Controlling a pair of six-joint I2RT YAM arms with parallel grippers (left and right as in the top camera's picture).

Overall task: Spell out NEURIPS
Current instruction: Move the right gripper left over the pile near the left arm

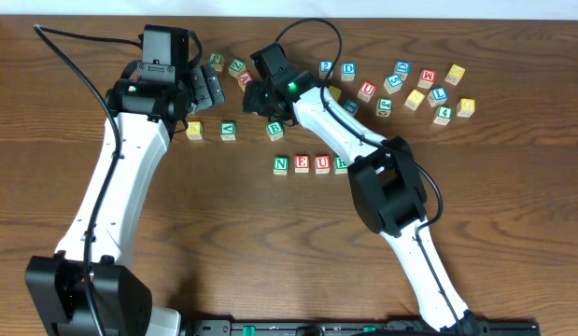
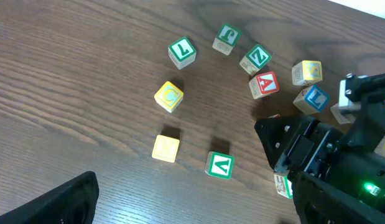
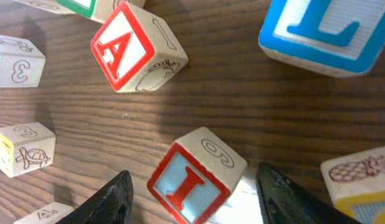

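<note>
Progress check; landmark = the laid row on the table

Row reads N, E, U, R, with the cubes side by side with small gaps between them. Judged four of seven letters placed; I, P and S remain

The right gripper is up-left of the row among the loose cubes. Its jaws are spread, one finger on each side of the red I cube, which sits on the wood and is not yet clamped as far as I can judge

The left gripper is further left of the row and above it; it is open

The yellow-faced cube lies left of the row, just above its line, untouched

The blue P cannot be picked out with certainty in the scatter above the row
</note>
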